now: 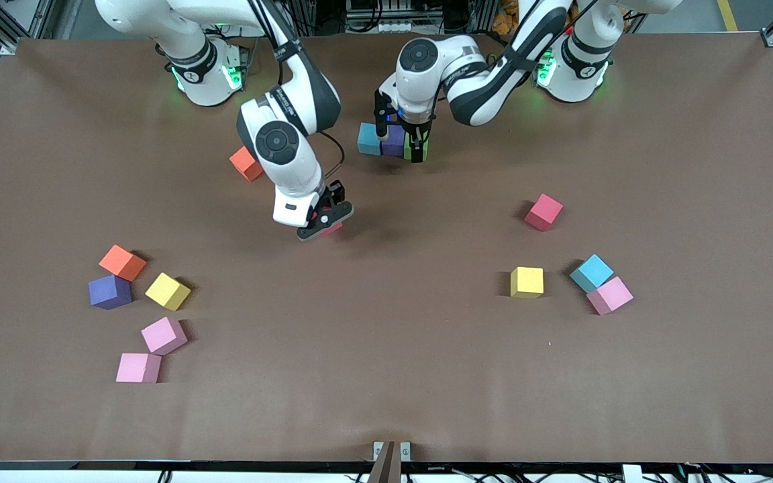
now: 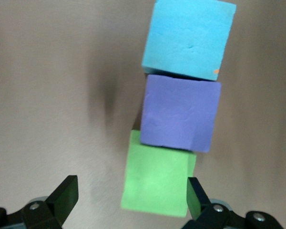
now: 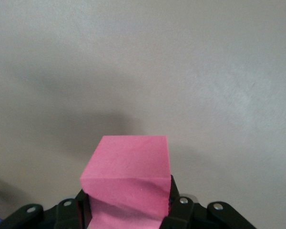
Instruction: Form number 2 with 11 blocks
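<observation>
Left claw (image 2: 128,200) spread around green block (image 2: 157,179), right claw (image 3: 128,210) pinching crimson block (image 3: 126,183) over table (image 1: 386,349)

Big brown table (image 1: 386,376) held many foam blocks. Near robot bases: light blue block (image 1: 368,139), purple block (image 1: 394,141), green block (image 1: 425,149) sat in row, touching. Orange block (image 1: 245,164) lay alone beside right arm. Toward right arm's end: orange (image 1: 122,262), purple (image 1: 110,292), yellow (image 1: 168,291), two pink (image 1: 164,335) (image 1: 138,367). Toward left arm's end: crimson (image 1: 543,212), yellow (image 1: 527,282), light blue (image 1: 591,272) touching pink (image 1: 609,295).
</observation>
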